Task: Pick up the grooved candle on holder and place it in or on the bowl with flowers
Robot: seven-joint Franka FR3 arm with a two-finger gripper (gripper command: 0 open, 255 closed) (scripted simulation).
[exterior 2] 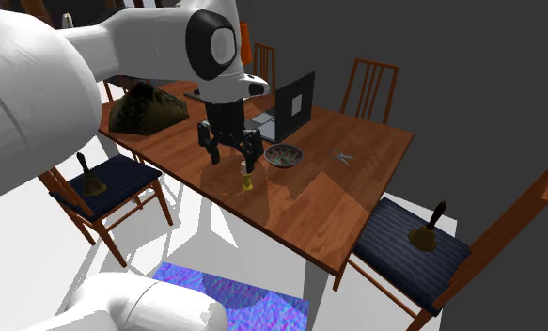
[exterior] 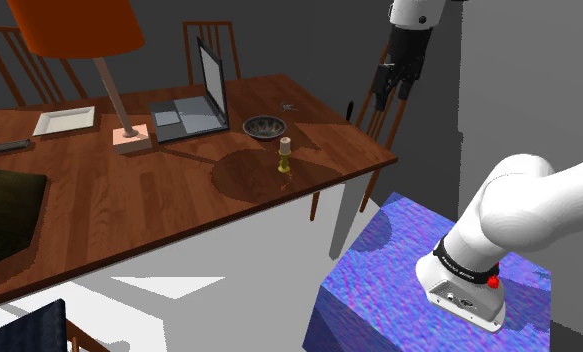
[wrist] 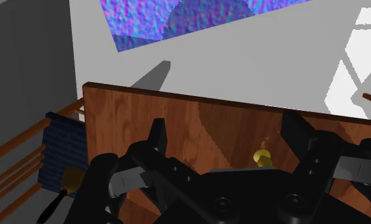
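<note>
Note jaws spread wide and empty, poised high over the surface [exterior: 179,190], likely for clearance before descent. Locate grooved candle on holder [wrist: 261,156] standing upright below the jaws, untouched, offset toward one side of the gap. Find bowl with flowers [exterior: 264,125] near the candle, off to one side of the jaws. Centre before lowering, to avoid toppling.

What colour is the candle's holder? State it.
Golden yellow; the candle holder shows best in the shoulder view.
</note>
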